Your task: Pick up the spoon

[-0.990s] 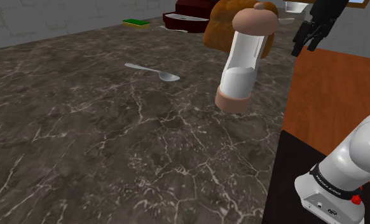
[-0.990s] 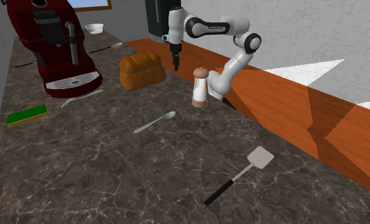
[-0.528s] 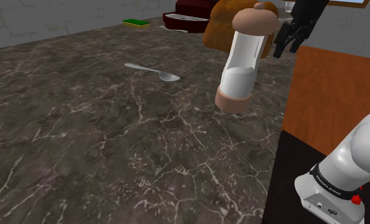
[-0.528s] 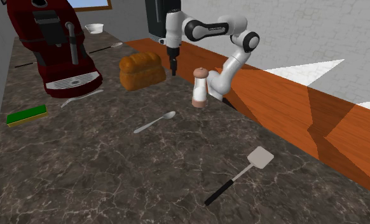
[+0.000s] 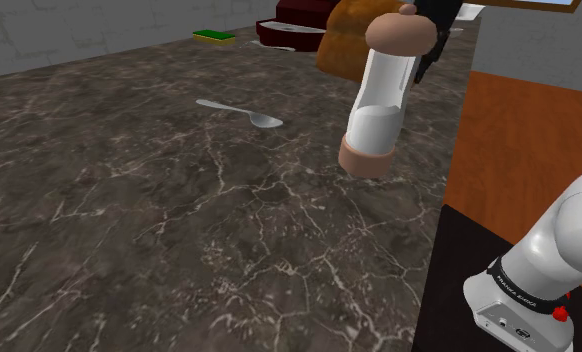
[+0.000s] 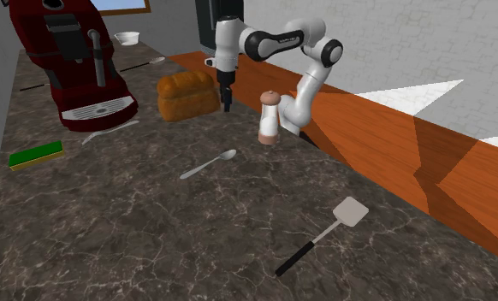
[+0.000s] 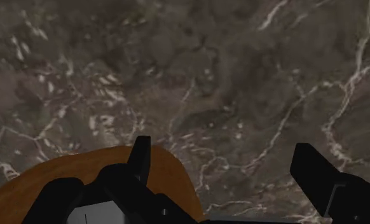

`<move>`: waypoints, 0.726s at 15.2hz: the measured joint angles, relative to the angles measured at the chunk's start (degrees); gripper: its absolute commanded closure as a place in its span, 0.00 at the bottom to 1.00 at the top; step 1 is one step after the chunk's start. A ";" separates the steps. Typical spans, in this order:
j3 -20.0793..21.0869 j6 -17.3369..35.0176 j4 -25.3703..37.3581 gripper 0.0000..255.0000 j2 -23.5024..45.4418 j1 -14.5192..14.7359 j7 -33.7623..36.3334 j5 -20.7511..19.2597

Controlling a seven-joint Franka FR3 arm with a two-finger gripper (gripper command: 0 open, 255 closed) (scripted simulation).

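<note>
the spoon (image 6: 209, 164) is laid flat on the dark marble counter (image 6: 136, 248), untouched, between the bread loaf (image 6: 187, 94) and the spatula (image 6: 324, 233). it is found well apart from the claw (image 6: 227, 104), nearer the second exterior view's bottom edge. the claw is held pointing down over the counter, just beside the loaf's end. its fingers (image 7: 139, 156) are spread wide, nothing is gripped, and marble is seen between them. a salt shaker (image 6: 270, 117) is stood to the claw's right in that view. a red coffee machine (image 6: 76, 68) and a green sponge (image 6: 35, 155) are set farther left.
</note>
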 measured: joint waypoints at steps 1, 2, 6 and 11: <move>0.61 0.68 0.26 0.00 0.62 0.36 0.49 0.41; 1.49 1.52 0.88 0.00 1.75 0.76 1.29 0.84; 4.74 4.09 5.42 0.00 7.52 2.06 4.22 1.87; 8.73 6.32 12.17 0.00 14.73 3.50 8.01 1.96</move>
